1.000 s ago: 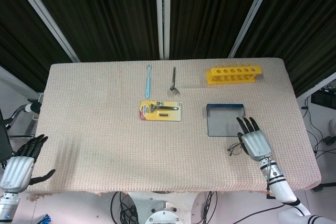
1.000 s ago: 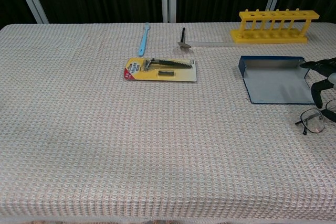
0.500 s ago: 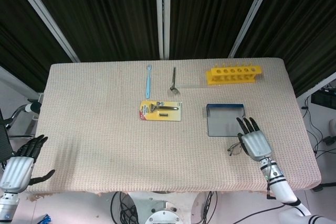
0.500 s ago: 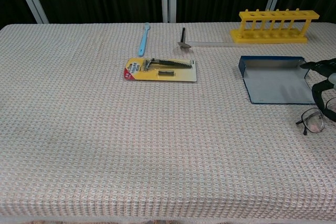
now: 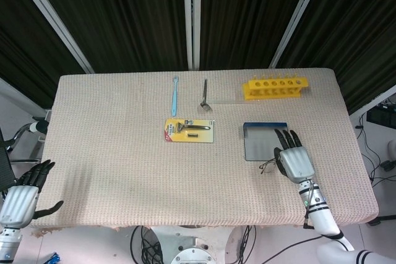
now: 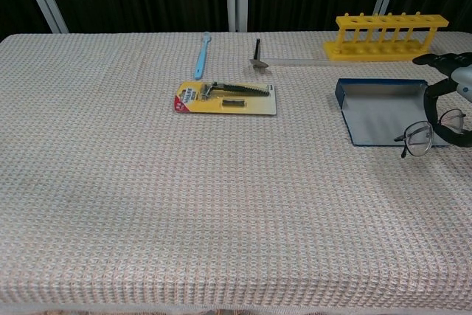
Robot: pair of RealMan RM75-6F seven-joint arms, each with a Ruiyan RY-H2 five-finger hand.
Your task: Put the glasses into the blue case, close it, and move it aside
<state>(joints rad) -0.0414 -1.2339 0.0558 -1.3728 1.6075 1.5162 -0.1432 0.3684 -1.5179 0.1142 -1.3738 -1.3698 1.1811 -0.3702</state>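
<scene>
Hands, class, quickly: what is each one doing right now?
Left hand: open, holding nothing, off the table edge.
Right hand: holding the glasses by the case.

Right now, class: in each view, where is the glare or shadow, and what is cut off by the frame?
Head view: even light, a soft sheen inside the case, the right hand covers most of the glasses, the left hand sits at the frame's edge. Chest view: the case lining reflects pale grey, and the right hand is cut by the right edge.
</scene>
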